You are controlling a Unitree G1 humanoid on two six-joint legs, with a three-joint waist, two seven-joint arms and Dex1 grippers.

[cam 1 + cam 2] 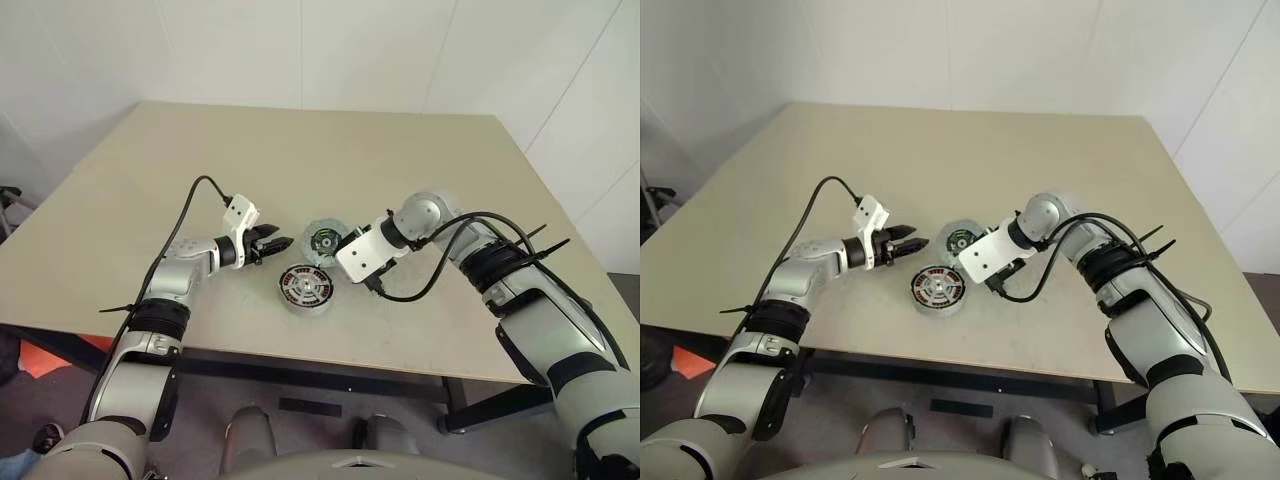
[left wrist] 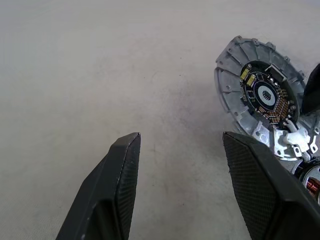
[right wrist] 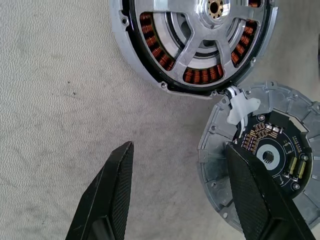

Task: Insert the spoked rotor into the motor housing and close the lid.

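- Nearest to us on the beige table (image 1: pixel 420 330) sits the motor housing (image 1: pixel 306 288), a round silver-grey cup with copper-red windings ringing its inside
- We see the spoked rotor (image 3: pixel 210 30) lying inside that housing, its silver spokes and hub over the windings (clearest in the right wrist view)
- Just beyond the housing, touching its rim, we find the lid (image 1: pixel 324 239), a grey ribbed disc lying flat with its dark centre and small circuit parts facing up
- A white connector (image 3: pixel 241 107) with short wires sits where lid and housing meet
- Our left gripper (image 1: pixel 283 243) points level toward the lid from the left side, just short of it; its two black fingers (image 2: pixel 115 190) stand well apart with bare table between them, holding nothing
- Our right gripper (image 3: pixel 177 192) hangs tilted downward over the near right edge of the lid; its fingers (image 3: pixel 107 195) are also spread wide and empty, one of them (image 3: pixel 260 195) crossing in front of the lid's ribbed ring
- A black cable (image 1: pixel 440 270) loops off the right wrist
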